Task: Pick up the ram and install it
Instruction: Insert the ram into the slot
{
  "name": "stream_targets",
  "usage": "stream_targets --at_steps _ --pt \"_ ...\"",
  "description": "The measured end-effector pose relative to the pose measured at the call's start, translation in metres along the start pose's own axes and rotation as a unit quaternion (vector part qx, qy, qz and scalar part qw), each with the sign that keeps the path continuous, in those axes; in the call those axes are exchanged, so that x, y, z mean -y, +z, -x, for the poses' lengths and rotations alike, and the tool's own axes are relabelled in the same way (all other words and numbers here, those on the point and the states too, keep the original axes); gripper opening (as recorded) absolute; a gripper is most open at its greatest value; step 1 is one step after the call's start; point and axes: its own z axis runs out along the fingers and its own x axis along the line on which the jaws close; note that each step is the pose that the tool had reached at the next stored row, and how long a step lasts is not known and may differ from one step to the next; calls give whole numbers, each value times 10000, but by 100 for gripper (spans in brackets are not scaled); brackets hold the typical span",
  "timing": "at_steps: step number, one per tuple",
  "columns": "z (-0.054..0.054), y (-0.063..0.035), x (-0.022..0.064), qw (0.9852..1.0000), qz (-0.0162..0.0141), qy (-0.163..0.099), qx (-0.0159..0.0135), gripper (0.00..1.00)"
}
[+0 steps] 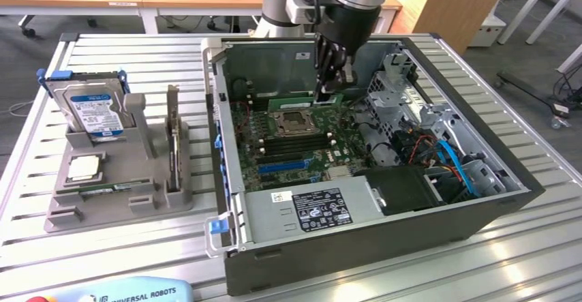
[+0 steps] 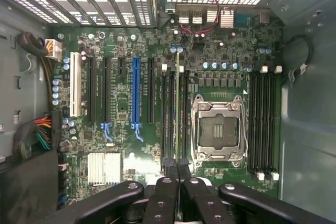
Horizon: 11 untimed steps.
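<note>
So the ram, that long thin green circuit-board stick, is down inside the open dark grey computer case. It lies level just past the silver CPU socket on the green motherboard. The black gripper has its fingers pinched tight on the stick's top edge, and they hide the part toward the exterior view's right.

In the wrist view the ram shows edge-on, a skinny pale line running along the bank of black memory slots next to the CPU socket. The gripper is clamped over its near end. Can't tell whether it's actually seated in a slot or just sitting over one, the latches are too tiny to read.

Outside the case, toward the exterior view's left, a grey plastic holder stands on the slatted metal table. It carries a silver hard drive with a blue-white label and a dark expansion card, upright and seen mostly edge-on.
</note>
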Motion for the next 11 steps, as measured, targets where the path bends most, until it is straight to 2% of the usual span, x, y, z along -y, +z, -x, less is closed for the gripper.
stream_targets --at_steps 11 --pt "-3 116 5 10000 0 4 0 12"
